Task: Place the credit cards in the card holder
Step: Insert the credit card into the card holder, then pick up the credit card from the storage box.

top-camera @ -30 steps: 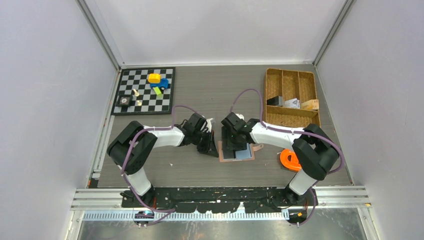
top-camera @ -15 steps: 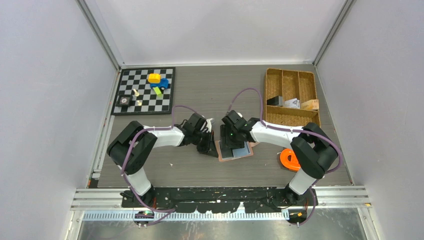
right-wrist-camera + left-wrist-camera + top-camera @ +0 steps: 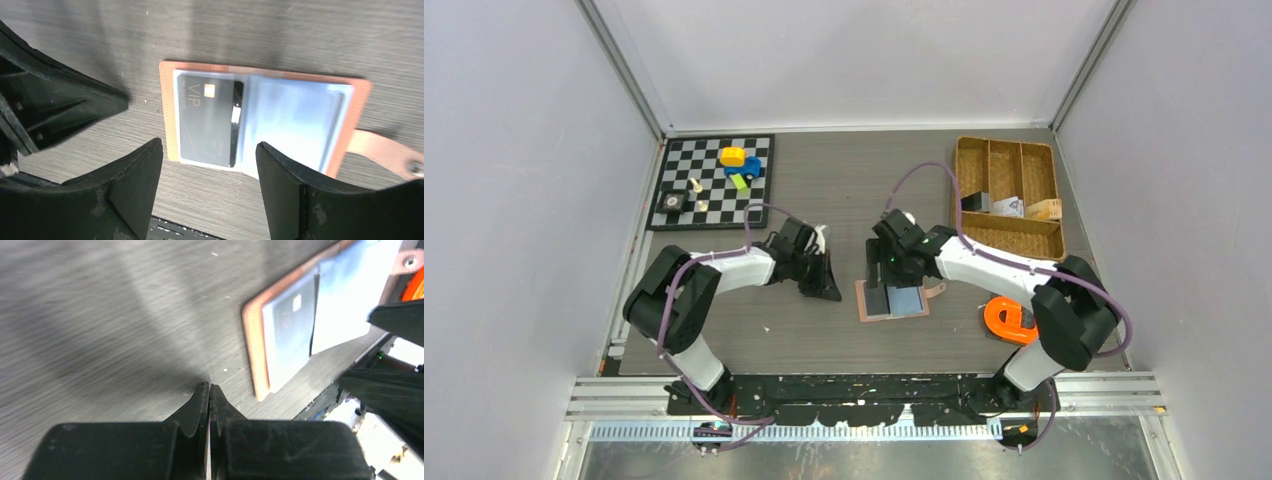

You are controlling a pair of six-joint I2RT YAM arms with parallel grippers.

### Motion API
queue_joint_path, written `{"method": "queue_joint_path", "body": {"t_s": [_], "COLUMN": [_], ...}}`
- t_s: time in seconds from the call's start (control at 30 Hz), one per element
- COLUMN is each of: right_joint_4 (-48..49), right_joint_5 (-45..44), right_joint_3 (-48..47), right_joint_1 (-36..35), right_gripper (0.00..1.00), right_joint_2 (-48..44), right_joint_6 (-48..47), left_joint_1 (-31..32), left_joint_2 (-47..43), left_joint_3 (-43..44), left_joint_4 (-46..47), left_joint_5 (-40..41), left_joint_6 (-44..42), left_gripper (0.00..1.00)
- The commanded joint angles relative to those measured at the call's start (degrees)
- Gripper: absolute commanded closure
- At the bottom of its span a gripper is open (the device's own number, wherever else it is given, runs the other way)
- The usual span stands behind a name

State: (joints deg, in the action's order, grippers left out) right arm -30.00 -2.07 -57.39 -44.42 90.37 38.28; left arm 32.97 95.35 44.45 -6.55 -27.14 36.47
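The pink card holder (image 3: 862, 300) lies open and flat on the table, with its snap strap (image 3: 395, 152) pointing right. One dark grey "VIP" credit card (image 3: 207, 120) sits in its left clear pocket; it also shows in the left wrist view (image 3: 289, 322). The right pocket (image 3: 300, 115) looks pale and empty. My right gripper (image 3: 881, 275) is open and empty, hovering over the holder's far edge (image 3: 209, 150). My left gripper (image 3: 827, 290) is shut on nothing, its tips (image 3: 210, 386) low over the table to the left of the holder (image 3: 252, 340).
A wicker tray (image 3: 1007, 238) at the back right holds a black flat piece (image 3: 973, 201), a white item and a small tan box (image 3: 1044, 209). An orange ring (image 3: 1006, 320) lies right of the holder. A chessboard (image 3: 759, 205) with toys is at the back left.
My left gripper has drawn back to the left, away from the holder. My right gripper has risen a little and still hangs over the holder.
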Motion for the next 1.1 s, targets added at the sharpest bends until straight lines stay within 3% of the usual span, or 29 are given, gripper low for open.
{"method": "queue_joint_path", "body": {"t_s": [0.0,0.13,0.33,0.43,0.6,0.7,1.07], "right_joint_4": [-7.5,-11.6,-16.1,-16.1,-17.5,-17.5,-17.6], "right_joint_5": [-5.5,-7.2,-9.0,-10.2,-12.4,-10.8,-3.5], "right_joint_3": [-4.1,-5.0,-10.2,-14.6,-24.2,-28.8,-42.1], "right_joint_1": [4.1,11.8,25.3,31.2,37.5,40.4,45.3], "right_gripper": [0.26,0.23,0.21,0.21,0.21,0.2,0.2], "right_joint_2": [-5.6,-9.0,-9.6,-7.4,1.2,6.4,22.5], "right_joint_6": [-2.1,-5.2,-12.1,-14.7,-19.3,-22.3,-28.0], "left_joint_1": [-3.4,-5.5,-6.5,-7.9,-11.2,-11.9,-14.4], "left_joint_2": [-4.1,-7.4,-13.4,-15.6,-16.9,-16.9,-17.4], "left_joint_3": [-0.3,1.5,7.9,12.6,22.8,27.1,24.5], "left_joint_4": [-4.8,-8.7,-18.0,-23.3,-31.7,-36.0,-33.2], "left_joint_5": [2.3,2.2,3.6,3.6,1.5,6.8,8.7], "left_joint_6": [-3.6,-4.7,-7.6,-9.7,-15.4,-19.3,-20.6], "left_gripper": [1.0,0.84,0.43,0.29,0.21,0.18,0.16]}}
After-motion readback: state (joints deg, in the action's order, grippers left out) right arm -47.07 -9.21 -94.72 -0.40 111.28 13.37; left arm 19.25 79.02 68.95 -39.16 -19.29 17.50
